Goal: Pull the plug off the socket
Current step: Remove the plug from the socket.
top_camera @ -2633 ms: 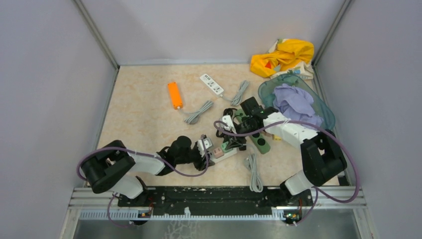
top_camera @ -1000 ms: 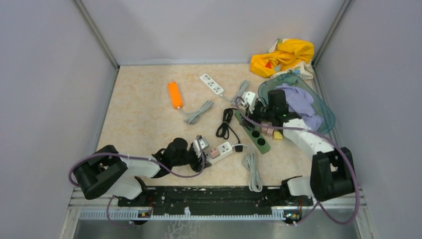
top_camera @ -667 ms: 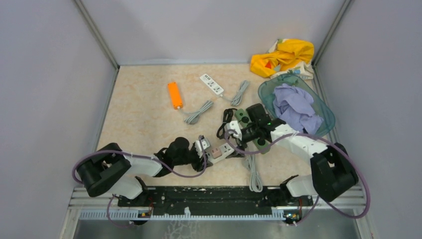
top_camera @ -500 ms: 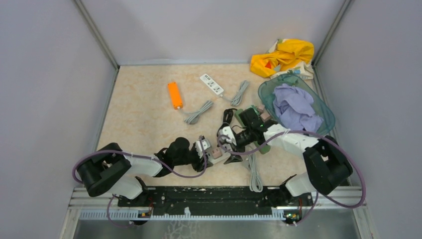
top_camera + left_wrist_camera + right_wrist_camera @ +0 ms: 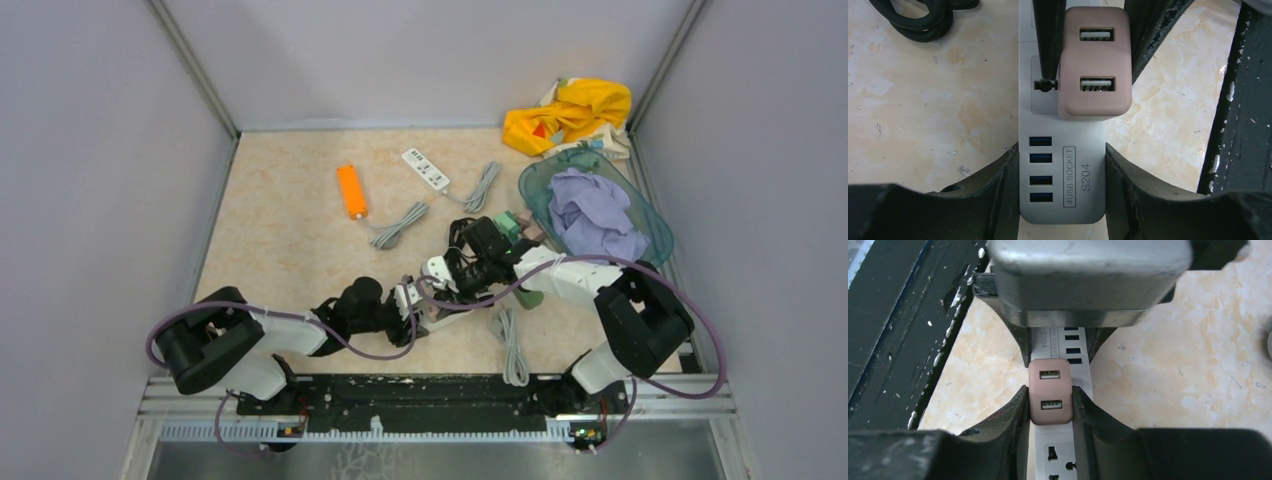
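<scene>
We work on a pale marbled bench [image 5: 290, 230], with a green tub [image 5: 535, 190] holding a lilac cloth [image 5: 590, 210] at the far right. Near the front edge the white power strip [image 5: 1063, 200] lies flat on the bench, and both arms meet over it.

Our left tool [image 5: 1063, 172] is partly closed around the end of the strip that carries the row of small ports. One finger lies against each long side, pinning the strip in place. Our right tool [image 5: 1050, 407] is closed on the pink plug [image 5: 1050, 390], with a finger pressed to each side of it.

The plug stands in the strip's socket just beside those ports. It looks fully seated as far as we can tell, since no gap shows beneath it. We judge the bracing and the gripping done and the pull itself not yet begun. What is left is to draw the plug straight out of the socket while the left tool holds the strip down.
</scene>
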Controlling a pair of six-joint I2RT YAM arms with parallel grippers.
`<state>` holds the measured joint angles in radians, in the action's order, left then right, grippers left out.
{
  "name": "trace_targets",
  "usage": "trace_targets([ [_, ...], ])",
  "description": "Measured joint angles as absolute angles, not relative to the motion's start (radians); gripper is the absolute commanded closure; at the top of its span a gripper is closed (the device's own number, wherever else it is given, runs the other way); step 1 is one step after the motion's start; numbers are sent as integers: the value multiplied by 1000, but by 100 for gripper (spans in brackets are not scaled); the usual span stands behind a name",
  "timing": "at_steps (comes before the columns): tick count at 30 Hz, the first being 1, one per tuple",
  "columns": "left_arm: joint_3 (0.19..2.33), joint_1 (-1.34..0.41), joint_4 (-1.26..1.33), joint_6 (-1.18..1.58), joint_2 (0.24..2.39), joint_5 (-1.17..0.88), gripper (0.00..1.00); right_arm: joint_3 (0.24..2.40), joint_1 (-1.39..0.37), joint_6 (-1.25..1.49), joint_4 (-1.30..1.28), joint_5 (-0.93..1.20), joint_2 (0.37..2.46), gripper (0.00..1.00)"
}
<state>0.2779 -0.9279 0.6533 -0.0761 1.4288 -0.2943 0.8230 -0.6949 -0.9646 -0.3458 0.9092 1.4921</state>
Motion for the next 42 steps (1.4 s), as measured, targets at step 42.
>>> trace_targets([
  [42,278,-936,669,-72,1425,-284,100,831,-629,-1017,-429,1008,1489,100],
])
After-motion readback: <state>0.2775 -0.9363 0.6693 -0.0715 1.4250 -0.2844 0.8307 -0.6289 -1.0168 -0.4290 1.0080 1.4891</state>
